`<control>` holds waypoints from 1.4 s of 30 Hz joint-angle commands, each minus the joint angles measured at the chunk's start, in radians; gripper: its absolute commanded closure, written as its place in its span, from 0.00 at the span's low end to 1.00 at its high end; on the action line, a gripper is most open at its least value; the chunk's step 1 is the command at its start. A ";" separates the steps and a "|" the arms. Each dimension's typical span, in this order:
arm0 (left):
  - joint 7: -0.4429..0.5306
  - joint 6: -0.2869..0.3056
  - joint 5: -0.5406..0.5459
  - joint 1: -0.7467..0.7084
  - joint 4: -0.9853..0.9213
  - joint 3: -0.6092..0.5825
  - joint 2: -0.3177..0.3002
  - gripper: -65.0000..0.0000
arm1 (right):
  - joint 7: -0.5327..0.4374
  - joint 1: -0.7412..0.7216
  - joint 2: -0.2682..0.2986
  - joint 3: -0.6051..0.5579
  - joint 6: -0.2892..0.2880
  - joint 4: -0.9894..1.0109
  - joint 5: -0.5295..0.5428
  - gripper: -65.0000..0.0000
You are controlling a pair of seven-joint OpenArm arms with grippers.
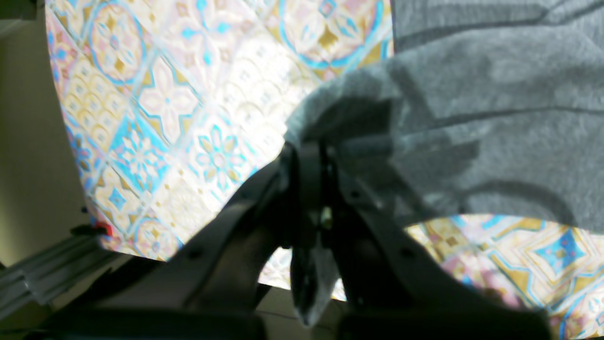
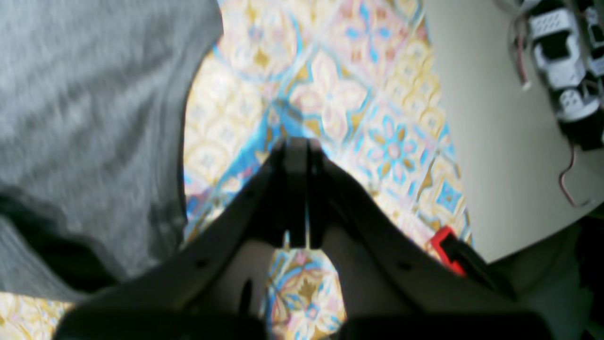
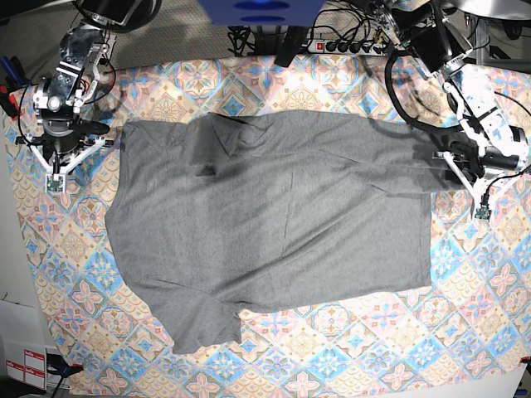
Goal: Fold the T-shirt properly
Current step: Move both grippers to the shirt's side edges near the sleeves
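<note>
We saw a table covered by a patterned tablecloth (image 3: 332,348) in blue, gold and pink diamonds, a black power strip (image 3: 344,46) with tangled cables at the far edge, pale floor (image 3: 12,282) beside it, bright glare on the cloth.

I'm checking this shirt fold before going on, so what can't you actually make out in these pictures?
- Left wrist view: the left gripper is shut on the T-shirt; bunched cloth hides which part.
- Base view: the T-shirt's underside and any folded-under layers are hidden by its top layer.
- Right wrist view: the right gripper is shut; the picture is blurred.
</note>
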State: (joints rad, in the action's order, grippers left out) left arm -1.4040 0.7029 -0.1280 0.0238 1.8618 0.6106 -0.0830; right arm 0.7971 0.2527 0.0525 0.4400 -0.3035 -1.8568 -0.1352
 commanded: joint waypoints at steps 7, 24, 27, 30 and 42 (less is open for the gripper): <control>0.008 -0.005 0.003 -0.006 0.015 -0.001 -0.014 1.00 | -0.032 0.110 0.011 -0.088 -0.102 -0.065 -0.004 0.99; 0.008 -0.005 0.004 -0.023 0.015 -0.001 -0.013 1.00 | -0.012 0.138 0.077 -0.343 -0.142 -0.089 -0.005 0.67; 0.008 -0.005 0.004 -0.031 0.015 -0.001 -0.013 1.00 | 0.031 0.132 0.109 -0.416 -0.142 -0.085 -0.005 0.63; 0.008 -0.005 0.006 -0.035 0.015 -0.001 -0.013 1.00 | 0.072 0.112 0.123 -0.441 -0.142 -0.082 -0.004 0.64; 0.008 -0.005 0.006 -0.035 0.015 -0.001 -0.013 1.00 | 0.120 0.075 0.154 -0.518 -0.148 0.003 -0.004 0.63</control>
State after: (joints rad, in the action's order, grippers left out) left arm -1.4025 0.7033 -0.1200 -0.0219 1.8618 0.6102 -0.0834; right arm 0.9325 0.3336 0.2050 -0.0738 -0.4488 -1.8385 -0.1497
